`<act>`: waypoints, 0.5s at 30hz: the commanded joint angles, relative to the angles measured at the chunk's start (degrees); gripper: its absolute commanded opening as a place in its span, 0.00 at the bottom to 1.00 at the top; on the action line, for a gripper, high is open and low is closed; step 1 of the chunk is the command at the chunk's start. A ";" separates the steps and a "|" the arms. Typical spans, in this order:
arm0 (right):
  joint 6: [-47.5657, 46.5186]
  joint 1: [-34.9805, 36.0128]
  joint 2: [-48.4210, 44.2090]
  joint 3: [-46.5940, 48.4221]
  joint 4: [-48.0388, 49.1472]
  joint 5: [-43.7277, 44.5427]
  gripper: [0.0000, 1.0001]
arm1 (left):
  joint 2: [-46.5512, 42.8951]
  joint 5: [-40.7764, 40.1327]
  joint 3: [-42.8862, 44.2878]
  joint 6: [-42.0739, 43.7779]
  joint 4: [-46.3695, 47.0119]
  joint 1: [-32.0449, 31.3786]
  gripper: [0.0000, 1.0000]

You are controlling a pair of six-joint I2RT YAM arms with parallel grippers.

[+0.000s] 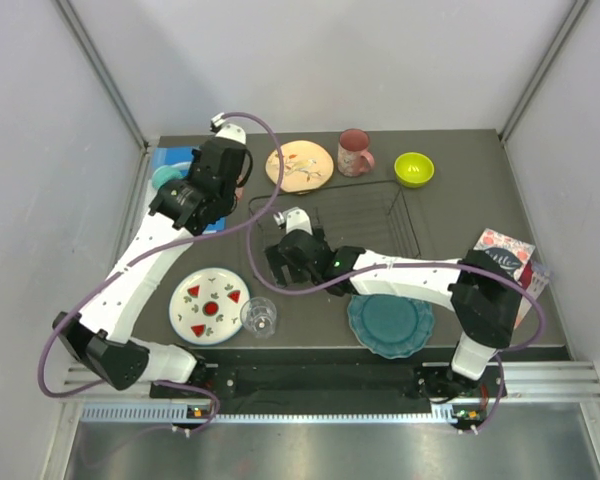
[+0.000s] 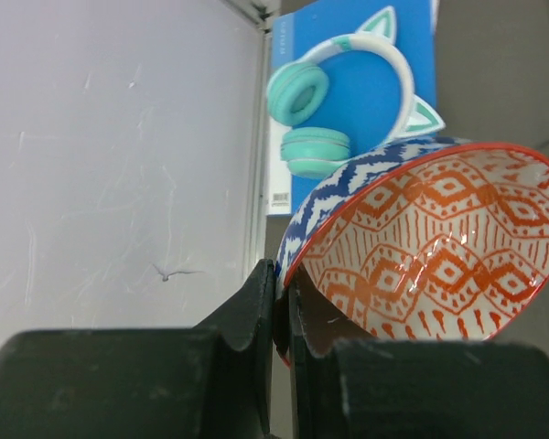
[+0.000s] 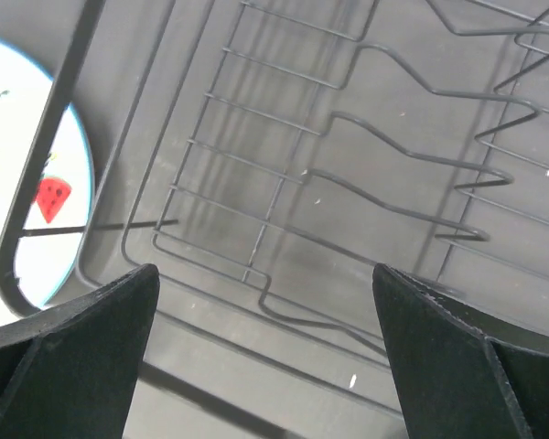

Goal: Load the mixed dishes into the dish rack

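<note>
We see the left gripper (image 2: 282, 285) clamped on the bowl (image 2: 439, 238) rim, the right gripper (image 3: 265, 274) spread above the rack (image 3: 367, 188).

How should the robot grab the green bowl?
By its rim, from above: the green bowl sits upright and open, so one finger can go inside and one outside. The left gripper holds the patterned bowl that way.

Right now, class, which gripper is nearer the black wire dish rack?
Right. The right gripper hangs open over the left end of the dish rack; the left gripper, off to its left, grips the red-patterned bowl.
</note>
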 commanded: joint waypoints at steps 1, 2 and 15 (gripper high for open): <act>-2.02 1.27 -3.29 6.36 -3.41 -0.93 1.00 | 1.32 -0.32 7.36 -10.50 -8.79 -2.89 0.00; -2.64 1.18 -3.29 8.03 -4.03 -0.75 1.00 | 1.93 0.04 8.08 -11.32 -9.95 -2.98 0.00; -3.88 -2.68 -30.34 5.96 -3.69 9.70 1.00 | 14.58 -6.29 14.76 -30.91 -24.80 -5.53 0.00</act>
